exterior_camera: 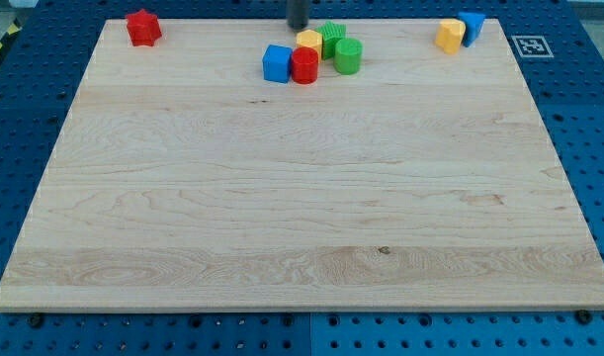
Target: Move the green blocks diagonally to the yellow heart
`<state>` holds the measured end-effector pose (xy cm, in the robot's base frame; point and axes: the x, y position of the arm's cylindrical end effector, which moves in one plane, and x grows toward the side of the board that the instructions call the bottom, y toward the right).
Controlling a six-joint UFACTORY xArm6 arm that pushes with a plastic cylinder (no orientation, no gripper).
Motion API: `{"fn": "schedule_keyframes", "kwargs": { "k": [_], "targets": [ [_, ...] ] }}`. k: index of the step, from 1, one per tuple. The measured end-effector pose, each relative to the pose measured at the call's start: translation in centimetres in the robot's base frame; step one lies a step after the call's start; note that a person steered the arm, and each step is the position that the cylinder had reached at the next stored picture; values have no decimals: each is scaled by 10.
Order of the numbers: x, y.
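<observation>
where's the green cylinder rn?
The green cylinder is near the view's top, just right of centre, at the right end of the cluster. It sits beside the green star and right of the red cylinder.

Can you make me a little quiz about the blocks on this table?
1. True or false: the red star block sits alone in the board's top left corner.
2. Which block touches the blue cube in the middle cluster? A) red cylinder B) green cylinder C) the yellow block at top right
3. Fill in: my tip is at the view's top, just left of the ____ block behind the cluster.

Key:
1. True
2. A
3. green star, behind the yellow block in the cluster
</observation>
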<state>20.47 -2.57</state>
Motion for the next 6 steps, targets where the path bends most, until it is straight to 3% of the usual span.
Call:
{"fn": "schedule_keyframes", "kwargs": {
  "k": [1,3,6],
  "targets": [
    [18,-1],
    [30,51],
    [105,126]
  ]
}}
